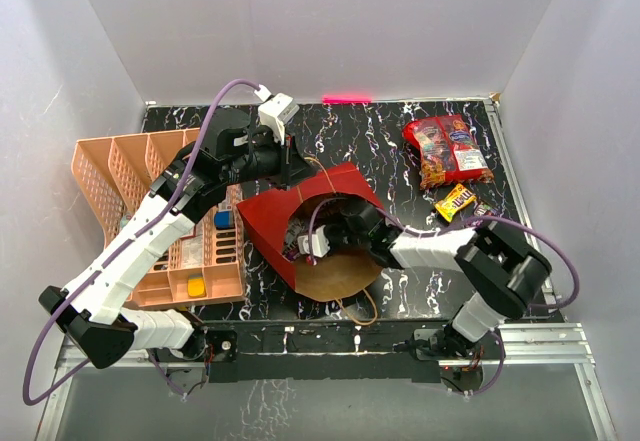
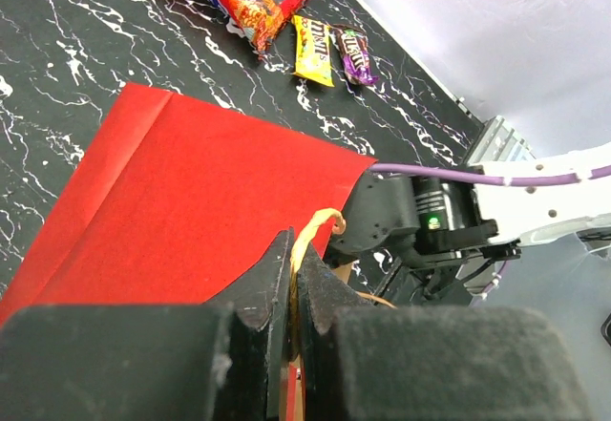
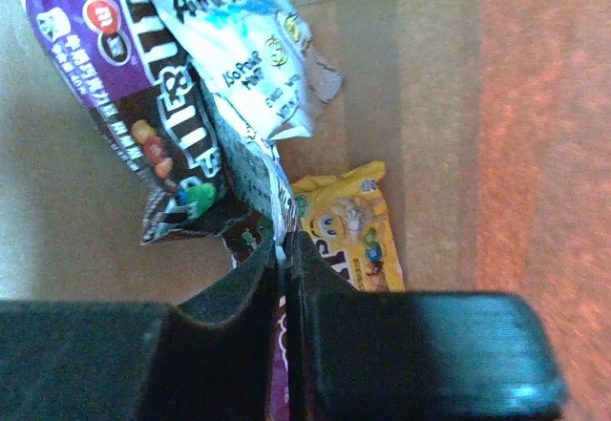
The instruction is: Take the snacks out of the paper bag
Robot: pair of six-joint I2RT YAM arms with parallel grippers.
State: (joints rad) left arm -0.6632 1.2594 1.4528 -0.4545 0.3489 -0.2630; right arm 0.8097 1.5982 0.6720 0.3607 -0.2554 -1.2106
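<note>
One cord handle (image 2: 313, 228) of the paper bag (image 2: 191, 182) is pinched by the left gripper (image 2: 291, 273). Three snacks (image 3: 172, 125) are seen inside: white packet clamped in the right gripper (image 3: 284, 261), purple packet and yellow packet (image 3: 351, 222) around it.

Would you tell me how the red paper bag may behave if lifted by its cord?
The paper bag probably swings and tips, since the left claw pinches only its thin cord. Likely floppy: it lies creased on its side.
</note>
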